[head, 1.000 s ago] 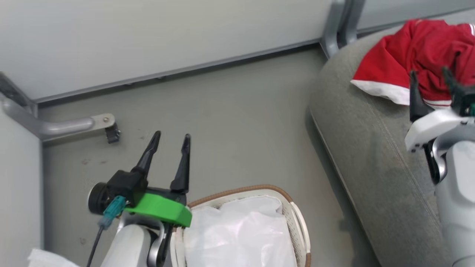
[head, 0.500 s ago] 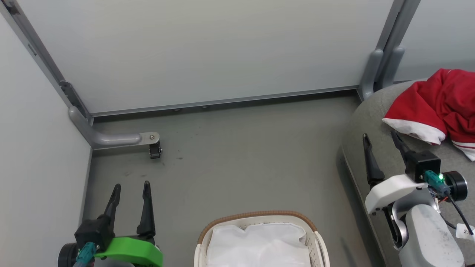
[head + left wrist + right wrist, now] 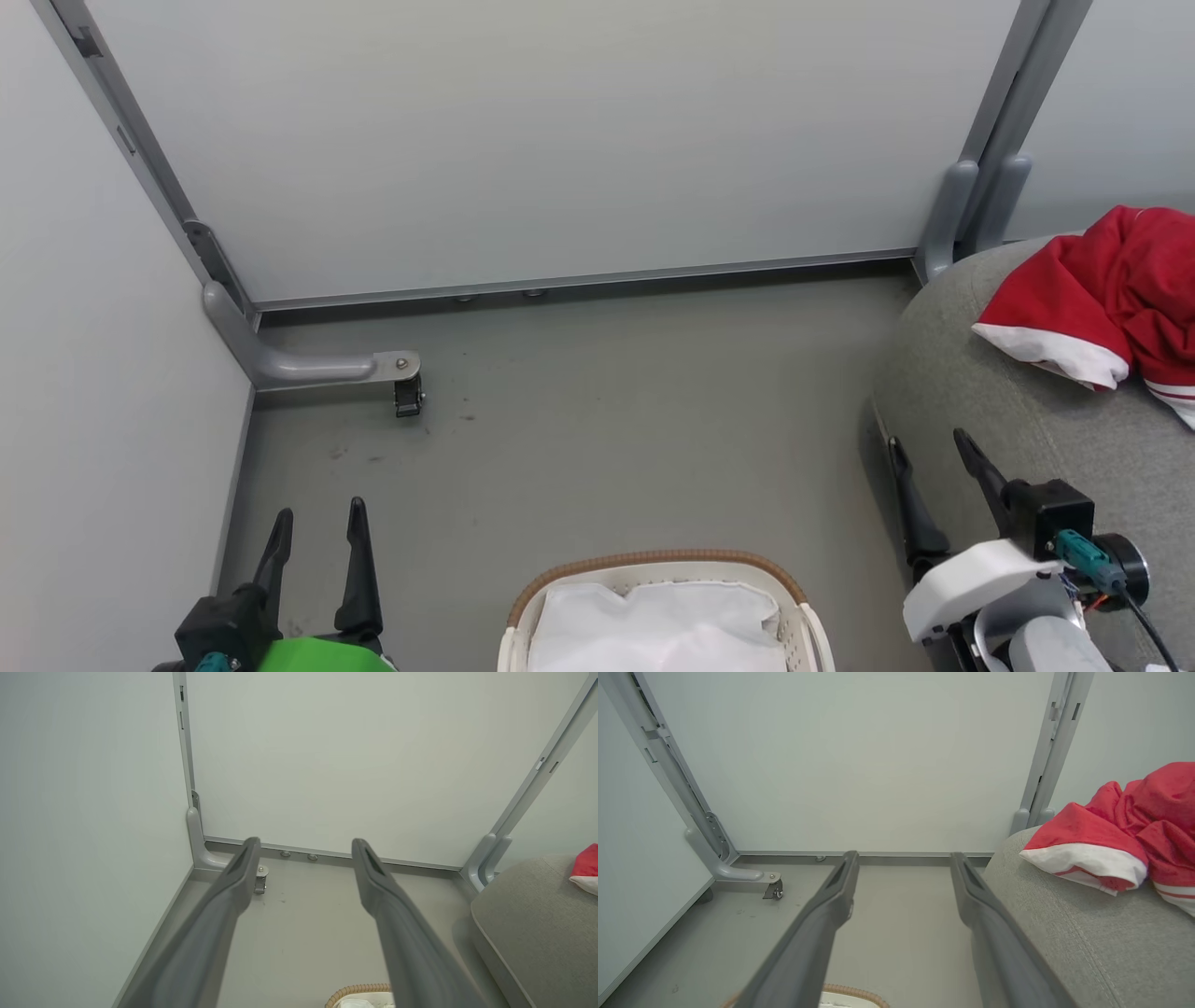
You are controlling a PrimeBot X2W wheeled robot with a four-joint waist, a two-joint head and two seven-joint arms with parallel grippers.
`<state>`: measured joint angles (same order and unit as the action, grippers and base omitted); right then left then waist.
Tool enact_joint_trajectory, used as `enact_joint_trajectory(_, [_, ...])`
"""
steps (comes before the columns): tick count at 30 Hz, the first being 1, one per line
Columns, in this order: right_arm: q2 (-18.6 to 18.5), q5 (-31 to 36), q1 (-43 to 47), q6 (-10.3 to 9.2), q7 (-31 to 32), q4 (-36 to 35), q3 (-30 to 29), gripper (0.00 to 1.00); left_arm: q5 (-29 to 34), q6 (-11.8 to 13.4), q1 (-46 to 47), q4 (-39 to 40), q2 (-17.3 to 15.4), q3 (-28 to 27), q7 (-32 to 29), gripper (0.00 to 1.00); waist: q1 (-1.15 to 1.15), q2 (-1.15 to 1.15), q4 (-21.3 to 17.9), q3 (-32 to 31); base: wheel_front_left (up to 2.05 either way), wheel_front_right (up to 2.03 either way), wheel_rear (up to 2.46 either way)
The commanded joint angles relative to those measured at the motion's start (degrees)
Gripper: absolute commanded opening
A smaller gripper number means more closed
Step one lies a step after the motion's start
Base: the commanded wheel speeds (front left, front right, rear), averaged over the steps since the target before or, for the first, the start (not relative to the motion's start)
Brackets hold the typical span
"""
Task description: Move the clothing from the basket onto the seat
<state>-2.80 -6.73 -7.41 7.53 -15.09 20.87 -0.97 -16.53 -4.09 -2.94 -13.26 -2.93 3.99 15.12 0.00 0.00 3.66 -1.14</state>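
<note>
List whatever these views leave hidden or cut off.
The basket: the head view's bottom edge cuts off its near part, so the contents there cannot be told.
The clothing: the head view's right edge crops the pile, so the garment count is unclear.
The seat: it runs past the right edge, so its full extent is unseen.

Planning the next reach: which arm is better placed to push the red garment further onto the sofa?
Right, likely. The open right claw is at the sofa edge, nearer the red garment; the left claw is across the basket, by the wall.
</note>
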Motion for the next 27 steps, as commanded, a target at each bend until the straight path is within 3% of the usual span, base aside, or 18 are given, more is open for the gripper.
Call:
enact_joint_trajectory(1, [-0.2, -0.3, 1.2, -0.08, -0.1, -0.3, 0.4, 1.00, -0.2, 0.2, -1.0, 0.1, 0.0, -0.1, 0.0, 1.00, 0.00, 0.00, -0.1, -0.2, 0.00, 0.00, 0.00])
enact_joint_trajectory(22, [-0.2, -1.6, 1.8, -0.08, -0.1, -0.3, 1.4, 1.00, -2.1, 0.1, -0.9, -0.4, 0.0, 0.5, 0.0, 1.00, 0.00, 0.00, -0.4, -0.3, 0.00, 0.00, 0.00])
enact_joint_trajectory(23, [0.0, -1.4, 2.1, 0.00, 0.0, -0.1, 1.4, 0.00, -2.0, 0.2, -1.1, -0.3, 0.0, 0.5, 0.0, 0.00, 0.00, 0.00, -0.4, -0.3, 0.00, 0.00, 0.00])
enact_joint_trajectory(27, [0.4, -2.0, 2.7, 0.00, 0.3, 1.6, 1.2, 0.00, -2.7, 0.0, -1.1, -2.0, 0.1, 0.5, -0.2, 0.00, 0.00, 0.00, -0.4, -0.3, 0.00, 0.00, 0.00])
